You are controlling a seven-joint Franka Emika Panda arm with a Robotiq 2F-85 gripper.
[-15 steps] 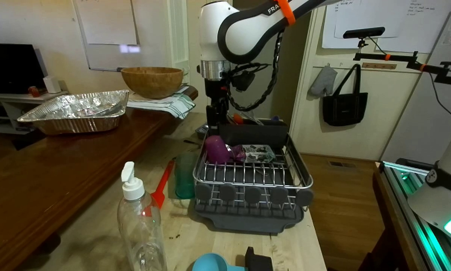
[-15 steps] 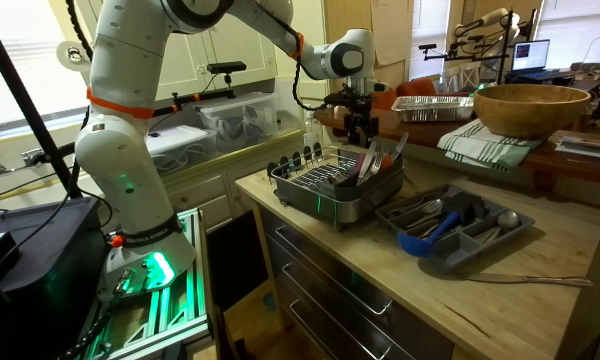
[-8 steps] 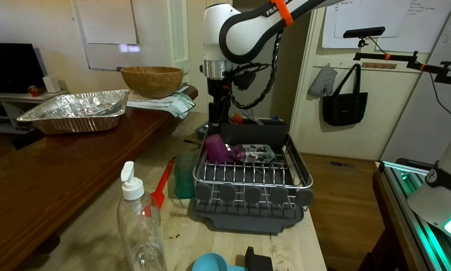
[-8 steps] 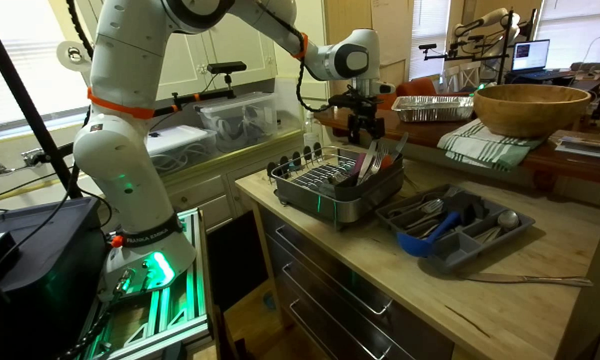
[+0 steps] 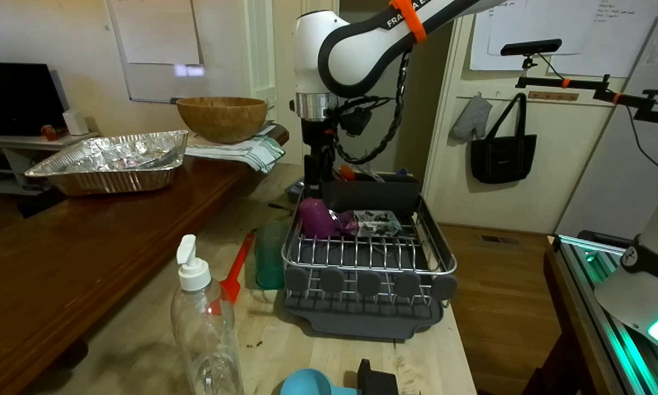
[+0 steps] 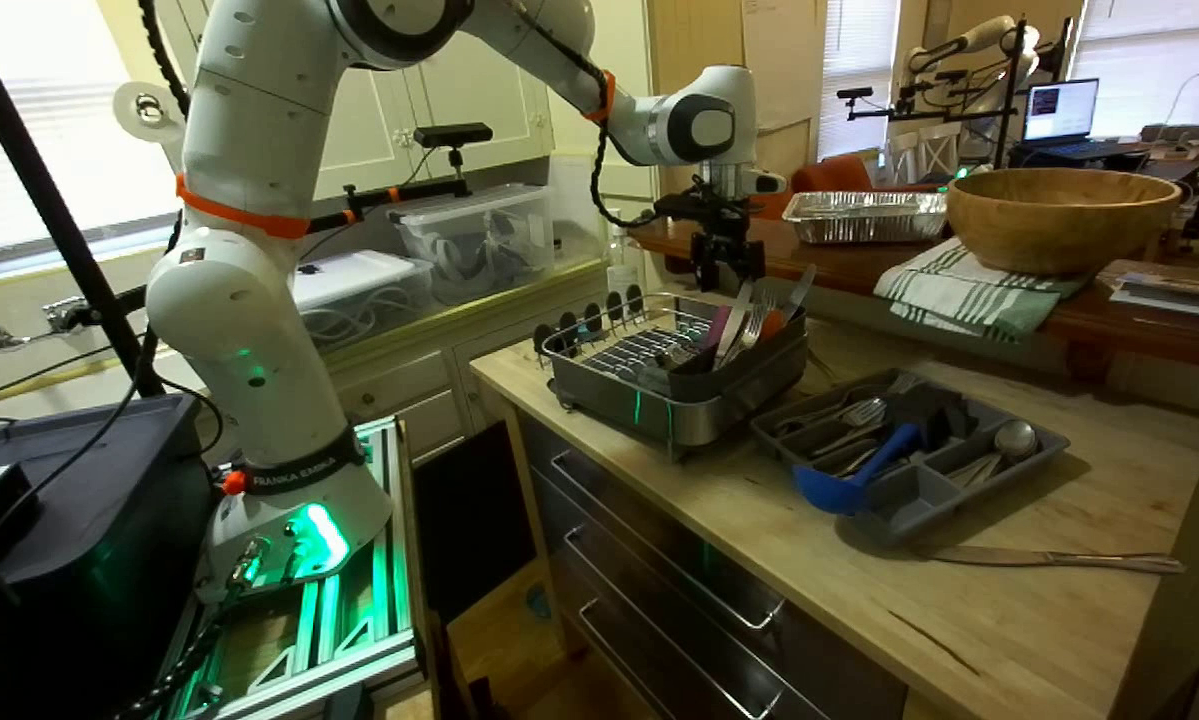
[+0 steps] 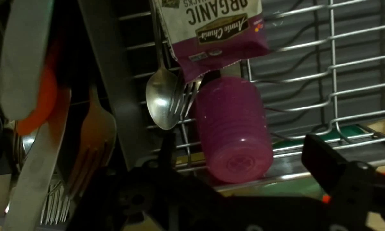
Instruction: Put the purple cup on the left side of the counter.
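Note:
The purple cup [image 5: 316, 218] lies tilted in the wire dish rack, at its back left corner in an exterior view. In the wrist view the purple cup [image 7: 234, 128] has its closed base towards the gripper. My gripper [image 7: 239, 146] is open, with one finger on each side of the cup's base and a gap on both sides. In an exterior view my gripper [image 6: 727, 272] hangs above the rack, fingers down. A purple patch there behind the cutlery may be the cup or the packet. The pale counter [image 5: 274, 351] carries the rack; it also shows in an exterior view [image 6: 1069, 630].
Beside the cup are a snack packet [image 7: 218, 35] and a spoon [image 7: 161, 99]. A cutlery holder with knives and forks [image 6: 744, 335] stands at the rack's end. A green tumbler [image 5: 269, 258], red brush [image 5: 234, 274], clear bottle [image 5: 205, 334] and cutlery tray [image 6: 909, 500] are on the counter.
My gripper has shifted slightly to the right in both exterior views and then sunk a little. The cup and the rack have not moved.

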